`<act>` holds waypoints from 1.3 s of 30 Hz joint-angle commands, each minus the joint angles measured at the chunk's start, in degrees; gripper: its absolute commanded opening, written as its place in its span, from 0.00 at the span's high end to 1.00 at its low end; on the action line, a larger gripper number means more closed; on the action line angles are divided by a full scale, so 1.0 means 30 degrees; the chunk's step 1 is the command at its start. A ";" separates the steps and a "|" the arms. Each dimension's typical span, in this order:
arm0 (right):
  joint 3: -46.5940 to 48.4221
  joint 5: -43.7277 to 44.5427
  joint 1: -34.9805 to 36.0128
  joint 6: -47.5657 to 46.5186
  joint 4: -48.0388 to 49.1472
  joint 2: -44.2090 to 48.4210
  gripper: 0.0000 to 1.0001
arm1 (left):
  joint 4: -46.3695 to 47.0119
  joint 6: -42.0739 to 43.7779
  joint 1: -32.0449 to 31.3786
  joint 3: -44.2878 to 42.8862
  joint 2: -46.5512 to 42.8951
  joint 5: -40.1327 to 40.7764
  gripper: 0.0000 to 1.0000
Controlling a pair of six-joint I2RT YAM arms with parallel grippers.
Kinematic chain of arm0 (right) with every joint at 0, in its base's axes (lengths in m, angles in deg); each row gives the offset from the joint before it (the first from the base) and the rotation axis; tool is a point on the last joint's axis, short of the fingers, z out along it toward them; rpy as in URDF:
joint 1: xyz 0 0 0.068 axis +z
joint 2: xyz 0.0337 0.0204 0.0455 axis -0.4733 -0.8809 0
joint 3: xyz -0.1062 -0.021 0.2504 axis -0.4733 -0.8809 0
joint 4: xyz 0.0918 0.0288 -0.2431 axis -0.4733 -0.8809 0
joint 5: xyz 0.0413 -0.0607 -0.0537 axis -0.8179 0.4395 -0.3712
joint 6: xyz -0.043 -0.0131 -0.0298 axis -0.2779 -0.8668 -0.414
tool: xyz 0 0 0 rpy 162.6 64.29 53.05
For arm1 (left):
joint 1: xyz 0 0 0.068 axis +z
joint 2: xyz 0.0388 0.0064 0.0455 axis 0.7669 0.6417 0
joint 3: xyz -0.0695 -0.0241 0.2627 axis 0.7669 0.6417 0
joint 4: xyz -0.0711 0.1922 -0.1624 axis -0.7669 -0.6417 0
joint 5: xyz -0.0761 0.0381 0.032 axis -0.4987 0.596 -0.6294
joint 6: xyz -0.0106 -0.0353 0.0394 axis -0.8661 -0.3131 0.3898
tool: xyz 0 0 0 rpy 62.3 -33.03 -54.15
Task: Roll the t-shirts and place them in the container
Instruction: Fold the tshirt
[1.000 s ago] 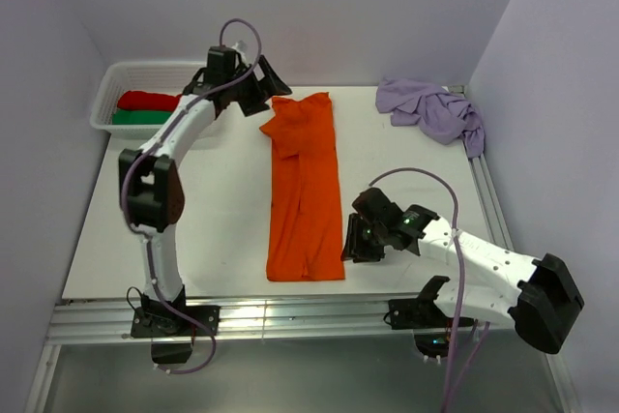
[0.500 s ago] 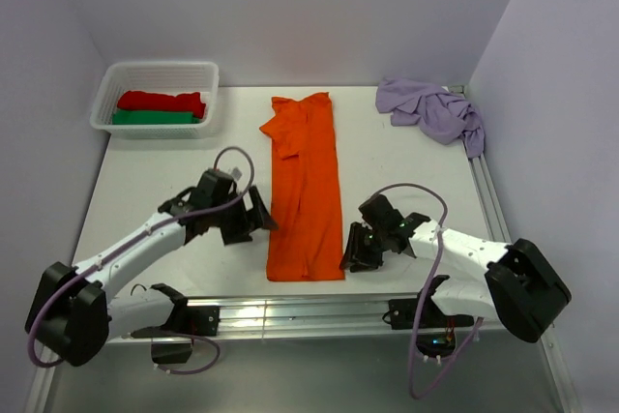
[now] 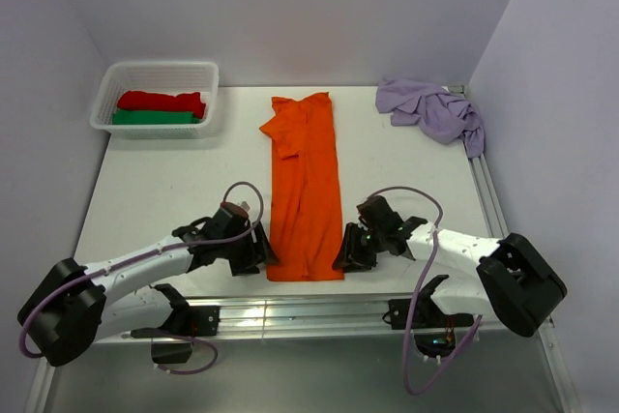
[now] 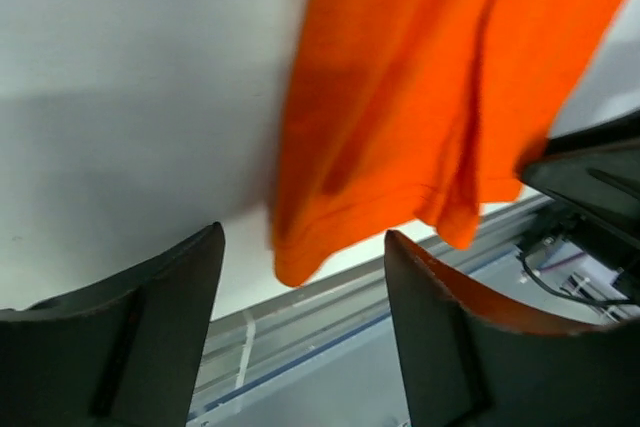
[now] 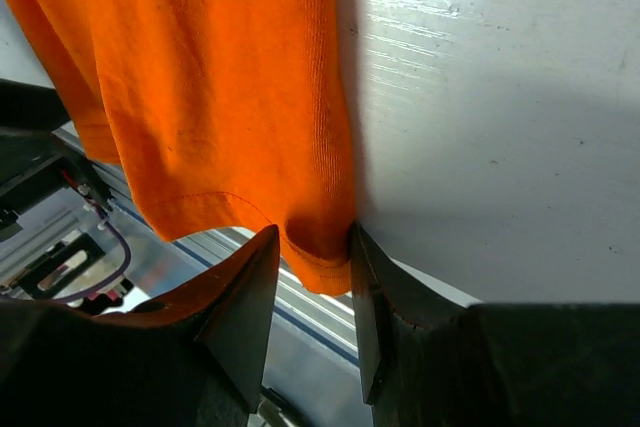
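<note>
Hem pickup on orange t-shirt (image 3: 305, 191). Shirt lies folded in a long strip running away from both claws, its near hem at their tips. Left gripper (image 4: 302, 235): jaws wide apart, hem corner between them, clear of both. Right gripper (image 5: 313, 232): jaws at a narrow gap astride the other corner, cloth between; cannot tell whether they bite. Judgement: pinch all layers at both corners, level, then roll away evenly, else roll skews.

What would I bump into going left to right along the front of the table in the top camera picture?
left gripper → orange t-shirt → right gripper
</note>
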 commanded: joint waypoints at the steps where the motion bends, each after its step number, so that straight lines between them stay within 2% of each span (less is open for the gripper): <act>1: -0.0848 0.0678 0.0237 0.0260 0.0045 0.0034 0.58 | 0.0735 -0.0785 -0.0429 0.0427 0.0320 0.1106 0.32; 2: -0.0906 0.0707 0.0295 0.0290 0.0045 -0.0024 0.58 | 0.0762 -0.0757 -0.0430 0.0573 0.0291 0.1081 0.36; 7: -0.1053 0.1059 0.0617 0.0437 -0.0248 -0.0521 0.60 | 0.1816 -0.0961 -0.0575 0.1539 0.0553 0.0379 0.43; 8: -0.1025 0.1262 0.0676 0.0466 -0.0393 -0.0552 0.60 | 0.2020 -0.1020 -0.0634 0.1657 0.0758 0.0232 0.50; 9: -0.0995 0.1351 0.0706 0.0495 -0.0540 -0.0552 0.60 | 0.2167 -0.1078 -0.0693 0.1716 0.0876 0.0173 0.51; 18: -0.0146 0.3518 0.0882 0.0437 -0.3732 0.0415 0.56 | 0.3252 -0.1869 -0.1572 0.2595 0.1053 -0.0091 0.48; 21: -0.0321 0.3549 0.0853 0.0466 -0.3763 0.0269 0.58 | 0.3458 -0.2192 -0.1835 0.2830 0.1023 -0.0091 0.51; 22: -0.0321 0.3492 0.0853 0.0466 -0.3735 0.0094 0.64 | 0.3458 -0.2279 -0.1981 0.2859 0.1052 -0.0033 0.53; 25: -0.0555 0.2995 0.0853 0.0408 -0.3093 -0.0199 0.74 | 0.3575 -0.2309 -0.2158 0.2801 0.1286 0.0055 0.62; 27: -0.0381 0.2934 0.0882 0.0263 -0.3031 -0.0346 0.83 | 0.3488 -0.2368 -0.2188 0.2743 0.1608 0.0055 0.80; 28: -0.0264 0.2934 0.0853 0.0203 -0.3263 -0.0521 0.94 | 0.3400 -0.2426 -0.2246 0.2684 0.1667 0.0055 0.89; 29: -0.0031 0.2934 0.0882 0.0145 -0.3411 -0.0552 1.00 | 0.3341 -0.2514 -0.2275 0.2684 0.1697 0.0055 1.00; 33: 0.0440 0.2993 0.0853 -0.0060 -0.4231 -0.0377 1.00 | 0.3020 -0.2749 -0.2334 0.2597 0.1377 -0.0062 1.00; 39: 0.1698 0.3022 0.0852 -0.0207 -0.6017 0.0385 1.00 | 0.0473 -0.2719 -0.2334 0.0666 0.0965 -0.0179 1.00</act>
